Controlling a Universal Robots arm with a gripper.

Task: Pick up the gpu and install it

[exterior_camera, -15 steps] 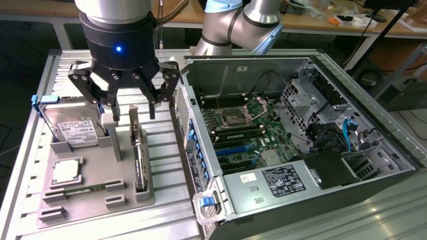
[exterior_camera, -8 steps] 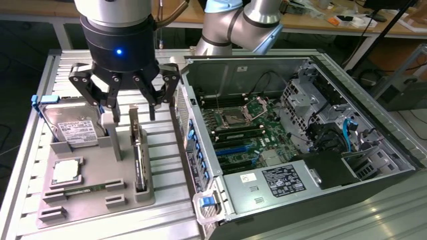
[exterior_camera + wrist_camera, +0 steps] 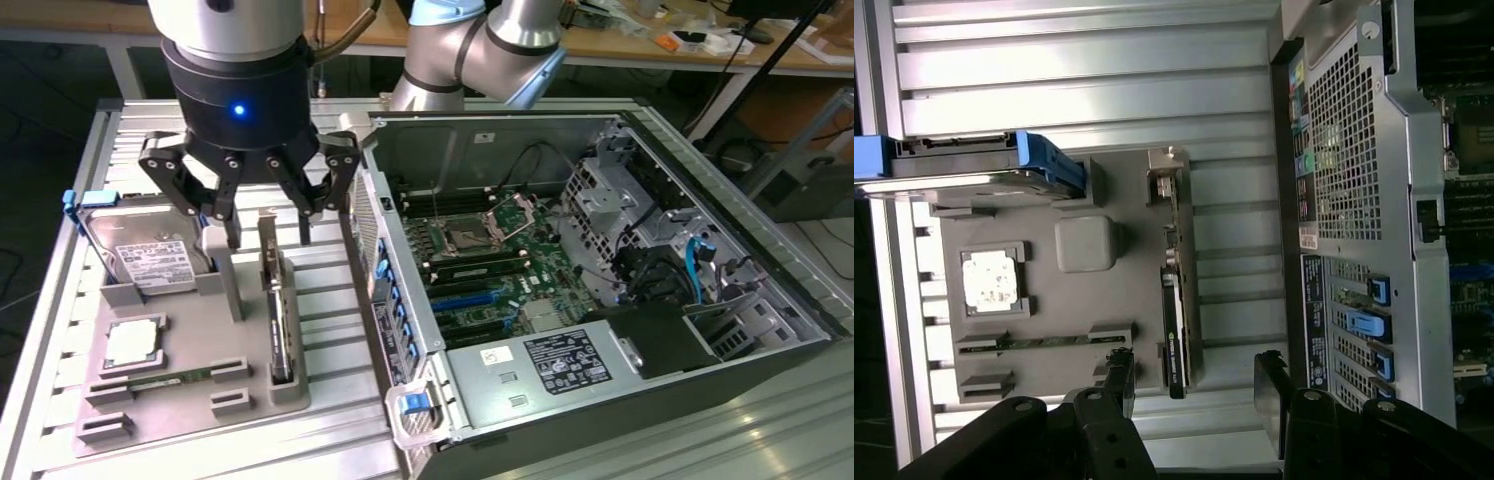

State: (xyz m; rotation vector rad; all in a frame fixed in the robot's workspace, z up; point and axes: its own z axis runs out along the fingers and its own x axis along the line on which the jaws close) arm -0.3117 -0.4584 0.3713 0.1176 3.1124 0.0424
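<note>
finds the gpu [image 3: 276,300] on edge in the grey tray [image 3: 174,412] beside the open case [image 3: 494,118]; reckons it light, stiff, fragile; favours a gentle pinch across its long top edge; shows the gripper [image 3: 267,225] just above, jaws wide, empty.

Cluttered wooden workbench [image 3: 617,52] behind ribbed metal table [image 3: 334,440].

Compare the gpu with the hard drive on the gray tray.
The gpu is a thin dark card standing on edge; the hard drive is a thicker silver box with blue rails. The gpu sits nearer the computer case, the hard drive farther from it. The open gripper hangs over the gpu, not the hard drive. Both rest in the gray tray.
</note>
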